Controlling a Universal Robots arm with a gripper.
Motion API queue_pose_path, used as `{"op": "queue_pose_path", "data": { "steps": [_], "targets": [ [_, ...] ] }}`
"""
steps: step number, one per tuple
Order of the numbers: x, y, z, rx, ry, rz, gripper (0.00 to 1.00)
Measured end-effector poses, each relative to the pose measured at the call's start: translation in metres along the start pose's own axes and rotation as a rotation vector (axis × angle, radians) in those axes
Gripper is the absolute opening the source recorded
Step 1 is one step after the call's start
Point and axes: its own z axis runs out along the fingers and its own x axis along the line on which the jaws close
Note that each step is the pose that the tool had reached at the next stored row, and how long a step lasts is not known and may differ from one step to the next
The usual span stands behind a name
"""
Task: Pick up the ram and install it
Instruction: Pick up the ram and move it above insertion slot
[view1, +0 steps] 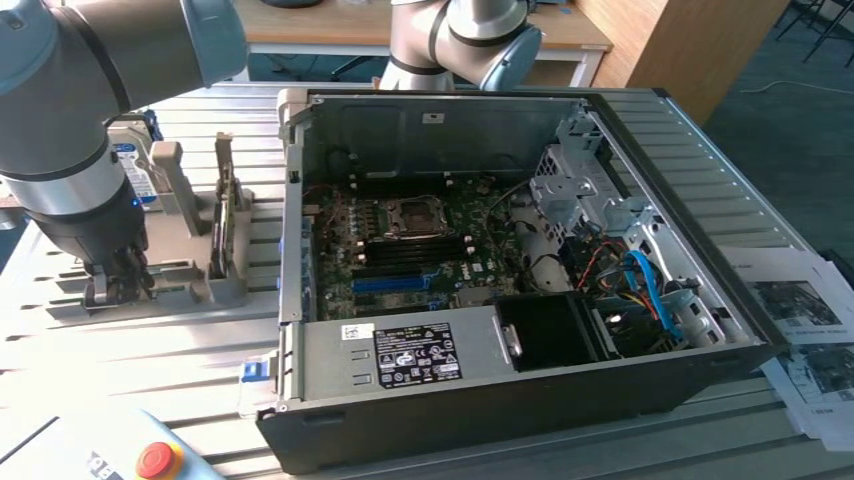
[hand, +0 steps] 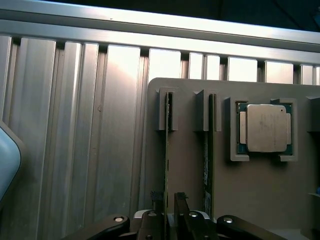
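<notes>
At the exterior view's left the gripper (view1: 118, 285) hangs low over the grey holder (view1: 200, 290), near the hard drive (view1: 134, 165). Its jaws stand apart, one on either side of the ram (hand: 167, 150), which sits on edge in its slot. Just beside it stands a second stick (hand: 208, 150), then the processor (hand: 262, 127). The open computer case (view1: 534, 400) lies further right.
</notes>
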Motion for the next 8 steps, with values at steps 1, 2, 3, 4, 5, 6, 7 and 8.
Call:
{"op": "queue_pose_path", "data": {
  "steps": [1, 2, 3, 4, 5, 6, 7, 8],
  "targets": [
    [0.0000, 0.0000, 0.0000, 0.0000, 0.0000, 0.000, 0.23],
    [0.0000, 0.0000, 0.0000, 0.0001, 0.0000, 0.000, 0.23],
    [0.0000, 0.0000, 0.0001, 0.0001, -0.0001, 0.000, 0.23],
    [0.0000, 0.0000, 0.0001, 0.0001, -0.0001, 0.000, 0.23],
    [0.0000, 0.0000, 0.0001, 0.0001, 0.0000, 0.000, 0.23],
    [0.0000, 0.0000, 0.0001, 0.0001, -0.0001, 0.000, 0.23],
    [0.0000, 0.0000, 0.0001, 0.0001, 0.0000, 0.000, 0.23],
    [0.0000, 0.0000, 0.0001, 0.0001, -0.0001, 0.000, 0.23]
  ]
}}
